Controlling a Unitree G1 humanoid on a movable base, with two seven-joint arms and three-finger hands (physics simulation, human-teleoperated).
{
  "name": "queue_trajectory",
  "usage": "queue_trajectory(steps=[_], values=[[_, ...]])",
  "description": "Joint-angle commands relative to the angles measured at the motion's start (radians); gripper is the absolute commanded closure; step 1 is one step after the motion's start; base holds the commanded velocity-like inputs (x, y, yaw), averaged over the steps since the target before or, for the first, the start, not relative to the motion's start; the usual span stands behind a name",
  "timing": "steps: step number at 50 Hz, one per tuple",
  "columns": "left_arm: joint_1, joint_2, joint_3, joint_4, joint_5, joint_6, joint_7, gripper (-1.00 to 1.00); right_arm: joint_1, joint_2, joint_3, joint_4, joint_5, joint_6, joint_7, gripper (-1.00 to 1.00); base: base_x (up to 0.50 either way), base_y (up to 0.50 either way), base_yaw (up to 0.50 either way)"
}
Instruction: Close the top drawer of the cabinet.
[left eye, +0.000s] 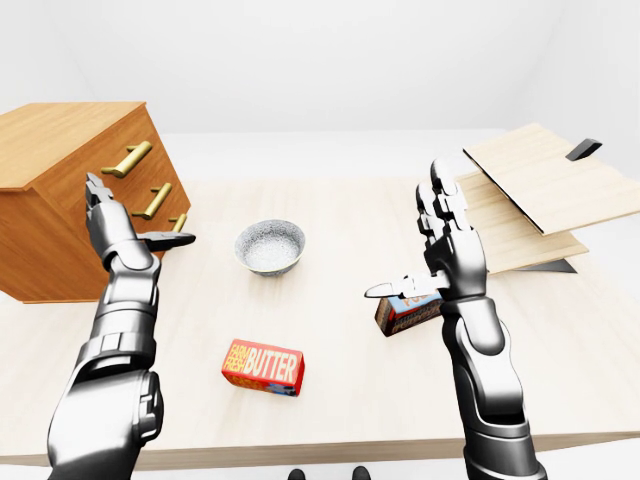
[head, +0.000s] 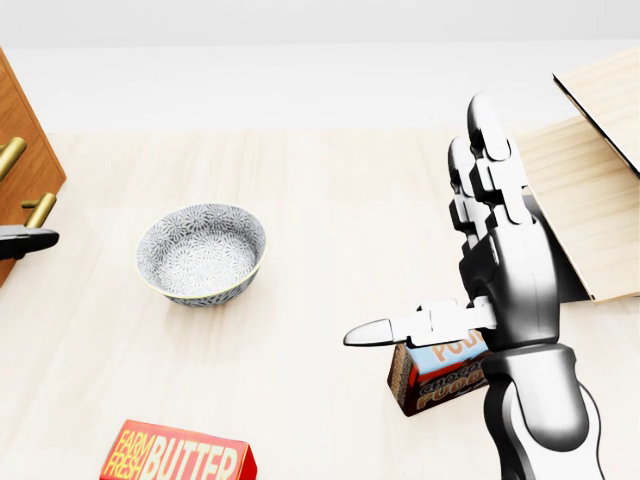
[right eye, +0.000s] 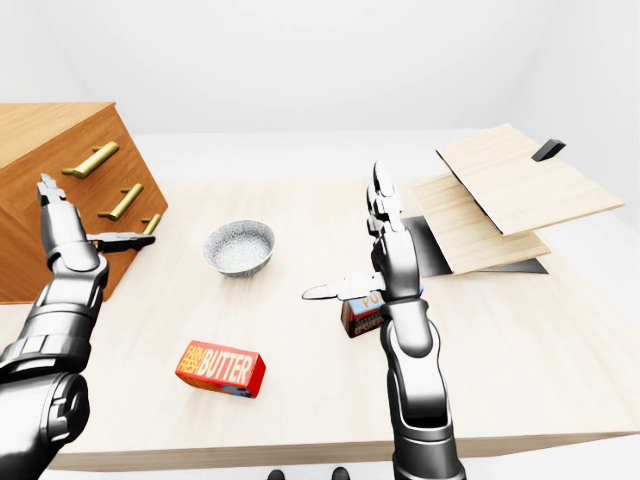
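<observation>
The robot's left hand (left eye: 112, 222) is held upright, just beside the face of a brown wooden cabinet (left eye: 62, 170) that is set at the left edge of a pale wooden table (left eye: 340, 370). Its fingers are spread open and nothing is gripped; the thumb is pointed rightward, close to the lowest of three brass bar handles (left eye: 180, 222). Whether the hand is touching the cabinet cannot be told. All three drawer fronts are seen lying level with one another in the left-eye view, the top brass handle (left eye: 128, 160) being placed nearest the cabinet's upper edge.

The robot's right hand (head: 478, 270) is raised over the middle of the table, with its fingers straight, pointed up and spread, and its thumb stretched leftward; nothing is held. Directly beneath it, a small brown and blue pudding box (head: 436, 375) is stood on the tabletop.

Between the two hands, a round grey patterned ceramic bowl (head: 201, 252) is set, well apart from both. Near the table's bottom edge, a red butter box with white lettering (left eye: 263, 367) is laid flat. At the right edge of the table, light wooden boards (left eye: 545, 178) are stacked at a tilt over a dark base, with a small black block (left eye: 583, 149) on the uppermost one.
</observation>
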Motion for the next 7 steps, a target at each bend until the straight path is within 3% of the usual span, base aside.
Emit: queue_trajectory(steps=[1, 7], values=[[0.002, 0.094, 0.034, 0.039, -0.019, 0.0, 0.024, -1.0, -0.003, 0.0, -0.001, 0.003, -0.001, 0.0, 0.0, -1.0, 0.0, 0.0, 0.0], [0.019, 0.082, 0.04, -0.035, -0.033, 0.0, 0.007, -1.0, -0.009, 0.0, 0.0, 0.003, -0.002, 0.0, -0.002, -1.0, 0.0, 0.0, 0.0]])
